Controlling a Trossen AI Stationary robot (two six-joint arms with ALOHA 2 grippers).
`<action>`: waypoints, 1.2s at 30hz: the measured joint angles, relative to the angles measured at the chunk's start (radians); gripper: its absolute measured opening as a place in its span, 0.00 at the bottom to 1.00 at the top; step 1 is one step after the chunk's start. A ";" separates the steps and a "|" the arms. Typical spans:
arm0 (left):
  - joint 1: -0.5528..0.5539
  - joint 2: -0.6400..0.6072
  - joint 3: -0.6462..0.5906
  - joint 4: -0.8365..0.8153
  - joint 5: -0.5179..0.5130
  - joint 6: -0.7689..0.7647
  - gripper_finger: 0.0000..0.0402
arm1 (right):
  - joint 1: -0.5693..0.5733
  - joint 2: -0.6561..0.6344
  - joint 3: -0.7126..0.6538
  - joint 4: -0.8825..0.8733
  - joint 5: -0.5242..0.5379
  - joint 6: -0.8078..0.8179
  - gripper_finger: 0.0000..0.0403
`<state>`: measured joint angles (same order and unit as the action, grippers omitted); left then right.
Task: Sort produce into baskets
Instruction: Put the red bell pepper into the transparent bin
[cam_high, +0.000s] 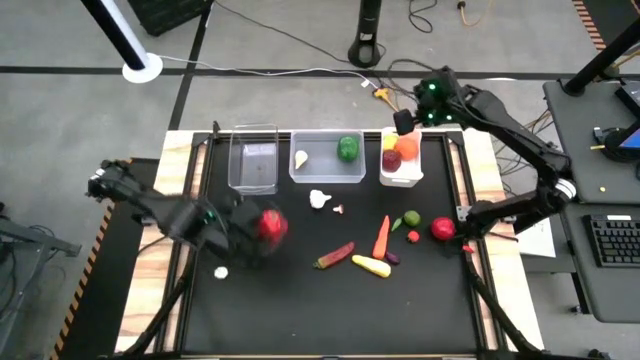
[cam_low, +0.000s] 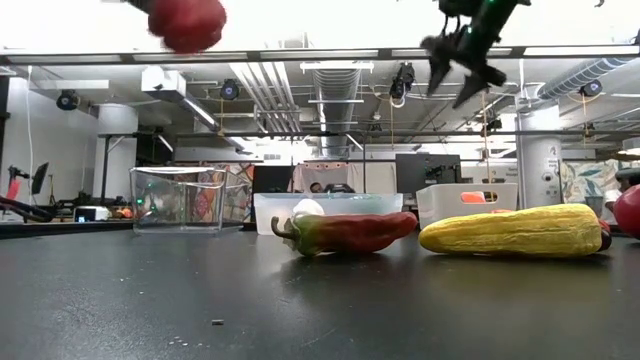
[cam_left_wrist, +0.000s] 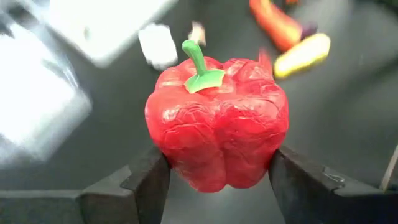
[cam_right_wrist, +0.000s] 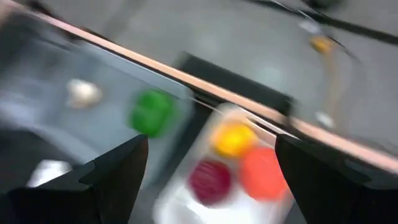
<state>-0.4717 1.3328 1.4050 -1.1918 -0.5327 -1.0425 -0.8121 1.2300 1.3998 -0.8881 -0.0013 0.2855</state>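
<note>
The left gripper (cam_high: 262, 228) clamps a red pepper (cam_high: 271, 224), lifted at lower left. The clear bin (cam_high: 253, 158) lies directly above it in frame, empty. The wide bin (cam_high: 327, 174) holds a green pepper (cam_high: 347, 148) and garlic (cam_high: 301, 159). The right gripper (cam_high: 405, 118), jaws apart, hovers over the white bin (cam_high: 401, 178) holding 3 fruits.

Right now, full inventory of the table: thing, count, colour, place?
bins: 3; two clear, one white; row at far edge
green pepper: 1, green, middle bin with a white piece
fruits: 3; yellow, orange, dark red; white bin
red pepper: 1, red, held
loose produce: about ten, mixed colours, mat centre and right
left gripper: jaws shut on red pepper, above mat's left
right gripper: jaws open, above white bin
</note>
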 joint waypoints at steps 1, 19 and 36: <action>0.024 -0.021 0.012 0.013 -0.030 0.048 0.55 | 0.011 -0.015 0.000 0.037 -0.043 0.001 0.85; 0.335 -0.109 0.029 0.767 0.163 0.967 0.55 | 0.520 -0.109 -0.020 0.718 -0.209 -0.114 0.85; 0.415 -0.078 0.034 0.842 0.311 1.047 0.55 | 0.673 0.022 -0.017 0.856 -0.209 -0.130 0.85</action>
<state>-0.0567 1.2549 1.4387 -0.3500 -0.2222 0.0045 -0.1390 1.2522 1.3830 -0.0324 -0.2100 0.1558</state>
